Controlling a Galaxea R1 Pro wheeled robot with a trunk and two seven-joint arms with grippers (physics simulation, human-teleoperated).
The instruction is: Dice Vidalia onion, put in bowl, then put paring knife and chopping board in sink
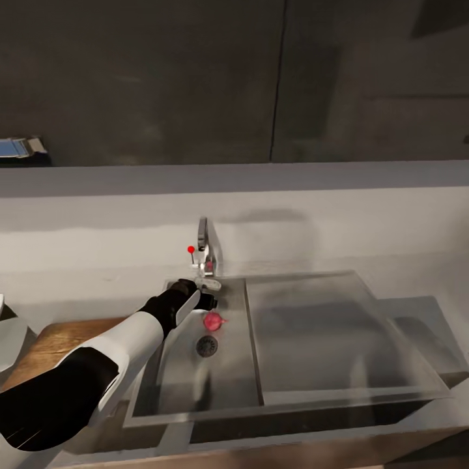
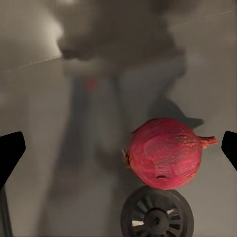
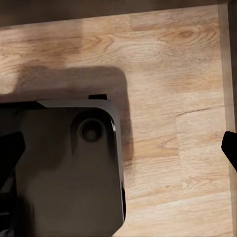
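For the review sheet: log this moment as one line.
phase: reaching | left end effector: open, above onion | onion: in sink, beside drain | chopping board: left of sink

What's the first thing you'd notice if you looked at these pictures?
The bright pink-red onion jumps out first: it sits on the grey floor of the sink, right beside the round drain. Next is the left gripper, open, hanging just above the onion below the tap with its red knob. To the left, part of the brown chopping board shows behind the arm.
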